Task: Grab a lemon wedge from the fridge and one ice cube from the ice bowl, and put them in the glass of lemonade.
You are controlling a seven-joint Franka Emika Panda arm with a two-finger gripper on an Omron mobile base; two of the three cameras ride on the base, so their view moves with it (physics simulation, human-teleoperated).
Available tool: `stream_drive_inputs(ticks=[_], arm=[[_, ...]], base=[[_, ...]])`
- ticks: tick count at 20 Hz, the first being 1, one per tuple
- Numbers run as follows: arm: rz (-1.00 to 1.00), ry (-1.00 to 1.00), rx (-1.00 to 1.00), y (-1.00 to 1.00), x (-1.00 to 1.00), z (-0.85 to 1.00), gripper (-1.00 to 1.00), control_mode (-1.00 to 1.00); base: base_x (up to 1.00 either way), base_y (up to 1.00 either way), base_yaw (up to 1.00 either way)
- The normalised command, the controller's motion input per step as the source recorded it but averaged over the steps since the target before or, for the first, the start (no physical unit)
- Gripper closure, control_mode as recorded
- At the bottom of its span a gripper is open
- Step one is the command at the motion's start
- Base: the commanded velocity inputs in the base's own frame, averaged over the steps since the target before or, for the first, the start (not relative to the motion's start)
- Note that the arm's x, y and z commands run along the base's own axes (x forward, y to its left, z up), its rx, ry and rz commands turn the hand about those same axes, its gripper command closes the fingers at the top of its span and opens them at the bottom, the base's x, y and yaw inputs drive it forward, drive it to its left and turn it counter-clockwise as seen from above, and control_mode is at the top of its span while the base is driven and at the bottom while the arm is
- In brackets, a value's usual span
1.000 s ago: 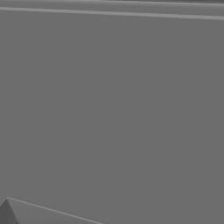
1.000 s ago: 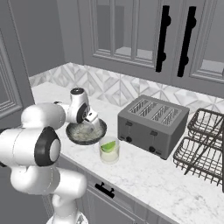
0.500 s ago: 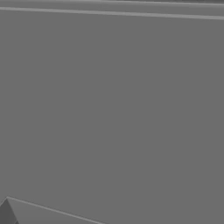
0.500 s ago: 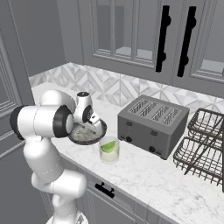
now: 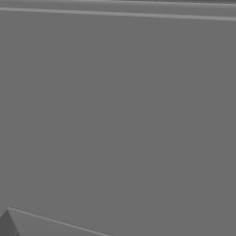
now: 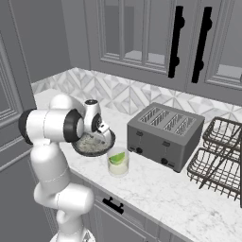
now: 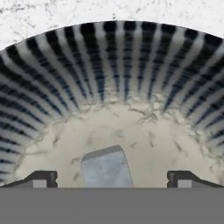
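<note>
Ice grab: gripper (image 7: 112,179) down in ice bowl (image 6: 108,146).
Jaws spread wide either side of ice cube (image 7: 106,167) so I can pinch it. Glass of lemonade (image 6: 118,161) just beside bowl w/ wedge already in.

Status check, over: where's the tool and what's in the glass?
Tool open, down inside the ice bowl, fingertips either side of an ice cube. Lemon wedge in the glass. Nothing in the way.
</note>
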Motion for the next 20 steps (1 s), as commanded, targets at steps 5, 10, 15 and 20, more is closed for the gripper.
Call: stream_drive_inputs(ticks=[5, 10, 15, 20], arm=[[0.0, -0.05, -0.03, 0.0, 0.05, -0.28, -1.0, -1.0], [0.0, -0.02, -0.02, 0.0, 0.2, -0.23, -1.0, -1.0], [0.0, 0.0, 0.0, 0.0, 0.04, -0.01, 1.0, -1.0], [-0.03, 0.0, 0.0, 0.0, 0.1, 0.0, 1.0, -1.0]], base=[[0.0, 0.0, 0.0], [0.0, 0.0, 0.0], [0.0, 0.0, 0.0], [0.0, 0.0, 0.0]])
